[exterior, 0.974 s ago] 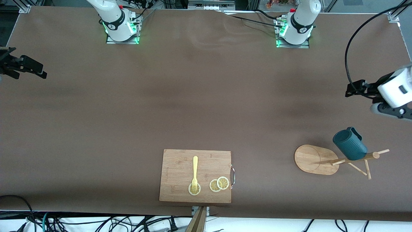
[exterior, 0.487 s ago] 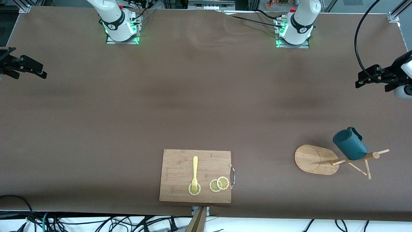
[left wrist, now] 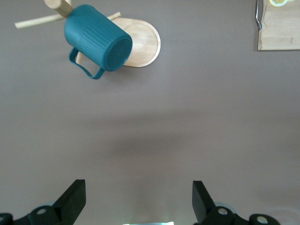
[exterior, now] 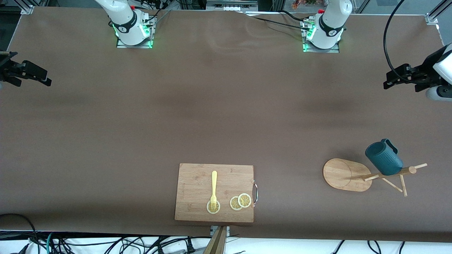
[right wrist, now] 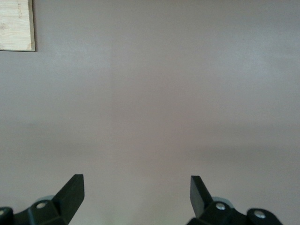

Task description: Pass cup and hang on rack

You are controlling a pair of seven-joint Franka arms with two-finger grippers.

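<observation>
The dark teal ribbed cup (exterior: 384,158) hangs on a peg of the light wooden rack (exterior: 342,174), near the left arm's end of the table. No gripper touches it. It also shows in the left wrist view (left wrist: 96,44), with the rack's oval base (left wrist: 143,42) beside it. My left gripper (exterior: 390,80) is open and empty, in the air well away from the rack; its own view (left wrist: 139,201) shows bare table between the fingers. My right gripper (exterior: 44,78) is open and empty over the right arm's end of the table and waits (right wrist: 137,197).
A rectangular wooden cutting board (exterior: 197,176) lies near the table's front edge, with a yellow fork (exterior: 214,187) and lemon slices (exterior: 241,201) on it. Its corner shows in both wrist views (left wrist: 281,33) (right wrist: 16,26). A black cable (exterior: 386,46) loops above the left gripper.
My left gripper has drawn back from the cup and rack toward the bases' side of the table. The cup stays hanging on the rack. The right arm has not moved.
</observation>
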